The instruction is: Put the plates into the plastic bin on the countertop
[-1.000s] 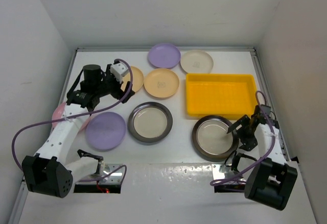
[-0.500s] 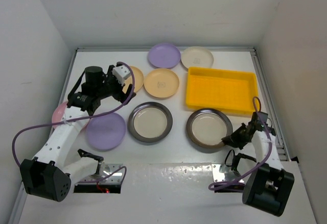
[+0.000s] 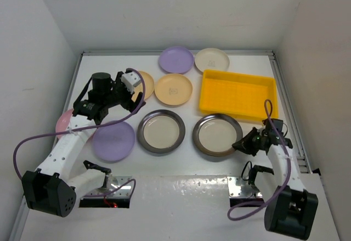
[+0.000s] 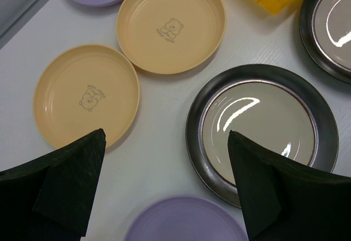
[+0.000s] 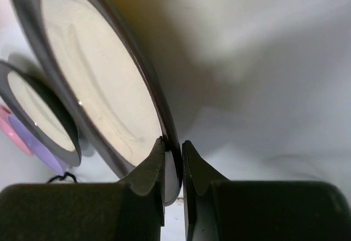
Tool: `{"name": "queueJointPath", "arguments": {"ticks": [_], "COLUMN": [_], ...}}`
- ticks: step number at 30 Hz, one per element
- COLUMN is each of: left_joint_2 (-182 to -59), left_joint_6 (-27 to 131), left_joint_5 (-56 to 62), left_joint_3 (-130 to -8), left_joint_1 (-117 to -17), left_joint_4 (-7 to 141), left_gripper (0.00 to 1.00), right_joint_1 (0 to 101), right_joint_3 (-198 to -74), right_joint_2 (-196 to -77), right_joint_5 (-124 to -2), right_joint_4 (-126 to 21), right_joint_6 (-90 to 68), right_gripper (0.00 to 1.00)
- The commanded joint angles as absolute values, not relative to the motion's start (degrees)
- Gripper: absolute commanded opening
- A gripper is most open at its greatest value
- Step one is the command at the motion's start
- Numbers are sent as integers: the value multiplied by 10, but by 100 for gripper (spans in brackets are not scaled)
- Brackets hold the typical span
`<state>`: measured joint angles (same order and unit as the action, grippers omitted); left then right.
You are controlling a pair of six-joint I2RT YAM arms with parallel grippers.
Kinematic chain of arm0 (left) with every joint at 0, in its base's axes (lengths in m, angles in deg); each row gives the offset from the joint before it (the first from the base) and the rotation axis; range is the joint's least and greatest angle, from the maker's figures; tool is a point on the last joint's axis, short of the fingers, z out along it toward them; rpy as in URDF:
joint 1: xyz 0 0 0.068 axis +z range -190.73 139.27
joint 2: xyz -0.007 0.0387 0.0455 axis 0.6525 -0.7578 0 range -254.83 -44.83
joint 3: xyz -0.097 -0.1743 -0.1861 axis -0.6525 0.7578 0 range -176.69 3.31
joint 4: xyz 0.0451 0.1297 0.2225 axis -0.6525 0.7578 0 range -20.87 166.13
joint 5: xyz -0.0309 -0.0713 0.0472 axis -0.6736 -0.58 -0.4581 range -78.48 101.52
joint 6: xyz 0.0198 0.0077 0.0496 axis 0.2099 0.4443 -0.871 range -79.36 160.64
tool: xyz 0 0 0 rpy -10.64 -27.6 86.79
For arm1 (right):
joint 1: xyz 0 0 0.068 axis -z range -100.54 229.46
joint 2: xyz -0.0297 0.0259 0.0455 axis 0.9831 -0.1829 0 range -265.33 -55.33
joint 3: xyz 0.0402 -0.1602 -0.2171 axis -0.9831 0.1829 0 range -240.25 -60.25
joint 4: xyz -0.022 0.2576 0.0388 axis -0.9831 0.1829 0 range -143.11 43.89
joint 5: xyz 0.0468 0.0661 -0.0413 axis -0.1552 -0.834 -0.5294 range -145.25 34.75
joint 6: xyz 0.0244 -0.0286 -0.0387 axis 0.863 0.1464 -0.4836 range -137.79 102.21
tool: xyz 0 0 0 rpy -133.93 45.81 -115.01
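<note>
Countertop [image 3: 247, 65], white, walled. Yellow bin [image 3: 238, 94] at right rear. Plates on countertop, outside bin: right dark-rimmed plate [image 3: 218, 135] just before bin, left dark-rimmed plate [image 3: 160, 132] beside it; lilac plate [image 3: 113, 140] and pink plate [image 3: 63, 121] at left; orange plate [image 3: 173, 89], rear lilac plate [image 3: 176, 59] and cream plate [image 3: 211, 60] behind. Right gripper [image 5: 173, 147] clamped on near-right rim of right dark-rimmed plate. Left gripper [image 4: 165, 136] spread wide, empty, above left dark-rimmed plate and orange plate.

Two lilac plates [image 3: 176, 60] [image 3: 113, 140], two orange [image 4: 86, 99] [image 4: 171, 24], two dark-rimmed [image 3: 160, 132] [image 3: 218, 135], one cream [image 3: 211, 60], one pink [image 3: 62, 121]; one bin [image 3: 238, 95].
</note>
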<state>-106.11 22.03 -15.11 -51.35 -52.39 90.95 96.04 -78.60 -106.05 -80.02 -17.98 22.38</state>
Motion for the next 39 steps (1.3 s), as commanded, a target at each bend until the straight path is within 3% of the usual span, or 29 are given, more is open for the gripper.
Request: {"name": "queueJointPath", "arguments": {"ticks": [1, 8, 19, 27, 33, 39], "left_joint_2": [-1053, -1064, -1080, -1080, -1080, -1080], "left_joint_6": [217, 217, 217, 217, 217, 217], "left_joint_5": [-161, -166, -166, -166, -166, -166], "left_joint_3": [-512, -517, -522, -522, -517, -517], "left_joint_1": [-529, -529, -529, -529, -524, -524], "left_joint_4": [903, 898, 893, 893, 893, 893], "left_gripper": [93, 93, 94, 94, 94, 94], "right_joint_1": [927, 925, 925, 926, 933, 1020], "right_joint_3": [-794, -775, -854, -864, -907, -982], "right_joint_2": [-1011, -948, -973, -976, -1008, -1145], "right_joint_5": [-799, -842, -994, -1013, -1019, -981], "right_joint_4": [-194, -258, -245, -306, -411, -506], "right_joint_6": [202, 226, 226, 292, 354, 378], "right_gripper": [0, 0, 0, 0, 0, 0]}}
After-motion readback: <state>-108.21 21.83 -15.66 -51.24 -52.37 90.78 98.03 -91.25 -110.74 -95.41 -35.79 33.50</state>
